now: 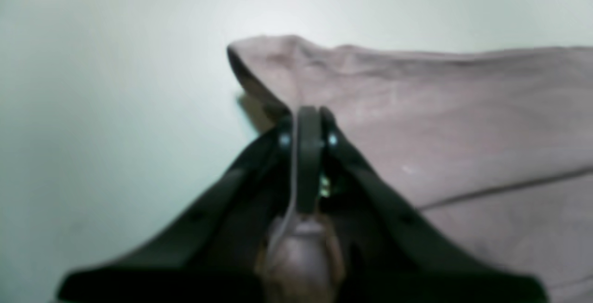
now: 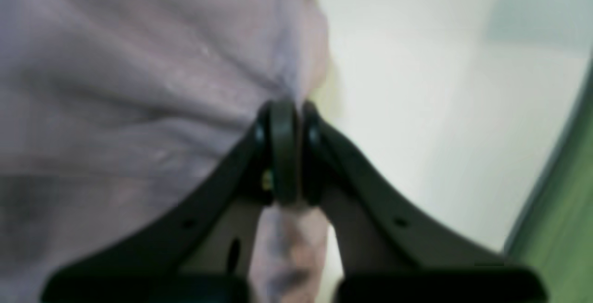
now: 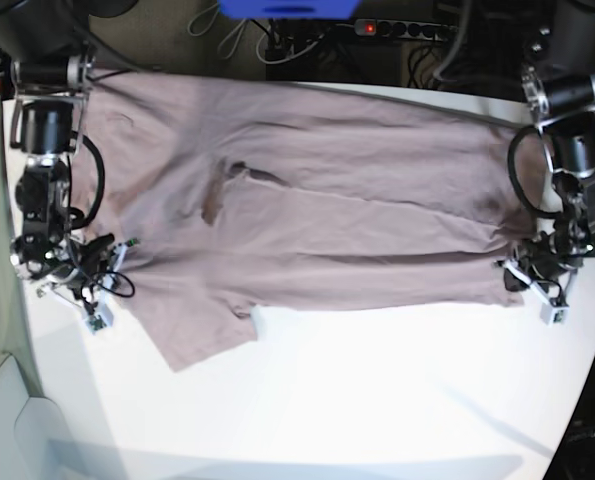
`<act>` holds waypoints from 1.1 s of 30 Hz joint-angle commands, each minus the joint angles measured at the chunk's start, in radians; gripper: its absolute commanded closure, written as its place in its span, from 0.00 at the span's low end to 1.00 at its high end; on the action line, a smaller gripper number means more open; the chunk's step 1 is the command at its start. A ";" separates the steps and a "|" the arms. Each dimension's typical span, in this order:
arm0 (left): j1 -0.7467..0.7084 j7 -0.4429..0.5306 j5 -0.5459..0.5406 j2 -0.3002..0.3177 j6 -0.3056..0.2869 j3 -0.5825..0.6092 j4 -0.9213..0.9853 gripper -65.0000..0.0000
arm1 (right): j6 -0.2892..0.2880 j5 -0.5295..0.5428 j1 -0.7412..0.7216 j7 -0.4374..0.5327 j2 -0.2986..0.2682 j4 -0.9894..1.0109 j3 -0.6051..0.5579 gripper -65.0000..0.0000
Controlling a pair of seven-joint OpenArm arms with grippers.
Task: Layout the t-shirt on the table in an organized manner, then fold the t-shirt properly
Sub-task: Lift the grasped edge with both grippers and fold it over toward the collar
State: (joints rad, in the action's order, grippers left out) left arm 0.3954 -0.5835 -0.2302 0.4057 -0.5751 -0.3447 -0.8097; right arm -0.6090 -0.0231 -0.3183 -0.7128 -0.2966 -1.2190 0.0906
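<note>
Shirt: the t-shirt (image 3: 317, 210) is spread sideways across the far part of the table (image 3: 377, 400), with one sleeve hanging toward the near edge.
Left gripper: the left gripper (image 1: 308, 113) is pinched tight on a corner of the shirt; a bit of pink cloth is bunched just behind its tips.
Right gripper: the right gripper (image 2: 285, 108) is squeezed tight on the shirt edge at the other end, and cloth is bunched behind its tips too.
Cloth by the left gripper: the corner is lifted into a small peak just ahead of the tips, and the rest of the shirt runs away to one side of it.
Cloth by the right gripper: wrinkles fan out from the tips, so the cloth seems to be pulled a little there.
Step, as a guess: the shirt's near side is probably being folded over toward the far side.
How it is done well: both ends should be pulled apart gently and evenly, so the wrinkles between the two grippers are smoothed out.
Height: the held edge should be lifted clear of the table under each gripper, so it can be folded over toward the far side.
Watch out: if one side is tugged harder, the thin edge may slip out of the tips.
</note>
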 commanded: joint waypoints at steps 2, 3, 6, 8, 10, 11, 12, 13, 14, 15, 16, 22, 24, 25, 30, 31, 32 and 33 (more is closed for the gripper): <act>-0.003 -0.010 -0.047 0.022 -0.009 -0.003 -0.106 0.99 | -0.001 0.007 0.015 -0.001 -0.014 -0.092 0.004 1.00; -0.020 -0.026 -0.065 0.022 -0.010 -0.003 -0.147 0.99 | -0.001 0.007 0.035 -0.015 -0.014 -0.134 0.004 1.00; -0.088 -0.063 -0.113 0.025 -0.009 -0.004 -0.274 0.99 | -0.001 0.007 0.103 -0.055 -0.014 -0.262 0.004 1.00; -0.125 -0.083 -0.139 0.026 -0.007 -0.009 -0.353 0.99 | -0.001 0.007 0.149 -0.089 -0.013 -0.358 0.004 1.00; -0.154 -0.106 -0.156 0.022 -0.009 -0.052 -0.406 0.99 | -0.001 0.007 0.187 -0.118 -0.013 -0.440 0.004 1.00; -0.172 -0.119 -0.163 0.020 -0.010 -0.084 -0.435 0.99 | -0.001 0.007 0.209 -0.130 -0.013 -0.483 0.004 1.00; -0.194 -0.132 -0.171 0.019 -0.010 -0.121 -0.463 0.99 | -0.001 0.007 0.233 -0.143 -0.013 -0.528 0.004 1.00; -0.207 -0.143 -0.179 0.014 -0.012 -0.150 -0.485 0.99 | -0.001 0.007 0.255 -0.152 -0.013 -0.566 0.005 1.00; -0.215 -0.149 -0.183 0.006 -0.012 -0.173 -0.495 0.99 | -0.001 0.007 0.270 -0.161 -0.013 -0.595 0.007 1.00; -0.223 -0.157 -0.188 0.002 -0.012 -0.193 -0.514 0.99 | -0.001 0.007 0.288 -0.170 -0.013 -0.629 0.018 1.00; -0.226 -0.163 -0.189 0.000 -0.013 -0.207 -0.524 0.99 | -0.001 0.007 0.313 -0.179 -0.011 -0.661 0.036 1.00; -0.276 -0.183 -0.189 0.000 -0.013 -0.230 -0.569 0.99 | -0.004 0.007 0.434 -0.190 0.015 -0.767 0.096 1.00; -0.300 -0.183 -0.189 -0.001 -0.013 -0.230 -0.593 0.99 | -0.004 0.007 0.474 -0.190 0.018 -0.776 0.097 1.00; -0.315 -0.183 -0.189 -0.001 -0.013 -0.230 -0.607 0.99 | -0.004 0.007 0.491 -0.189 0.024 -0.776 0.097 1.00; -0.398 -0.184 -0.191 -0.003 -0.013 -0.230 -0.679 0.99 | -0.004 0.007 0.569 -0.183 0.029 -0.778 0.099 1.00; -0.416 -0.184 -0.192 -0.003 -0.013 -0.230 -0.693 0.99 | -0.004 0.007 0.585 -0.183 0.029 -0.778 0.099 1.00; -0.435 -0.184 -0.199 -0.003 -0.013 -0.231 -0.707 0.99 | -0.004 0.007 0.601 -0.181 0.029 -0.778 0.099 1.00; -0.450 -0.184 -0.211 -0.003 -0.013 -0.231 -0.713 0.99 | -0.004 0.007 0.612 -0.181 0.029 -0.778 0.099 1.00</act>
State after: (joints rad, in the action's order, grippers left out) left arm -0.0650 -0.7876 -0.4229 0.3847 -0.5877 -0.5686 -1.5059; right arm -0.6132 -0.0193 0.2985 -0.9039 -0.2550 -1.9778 0.1833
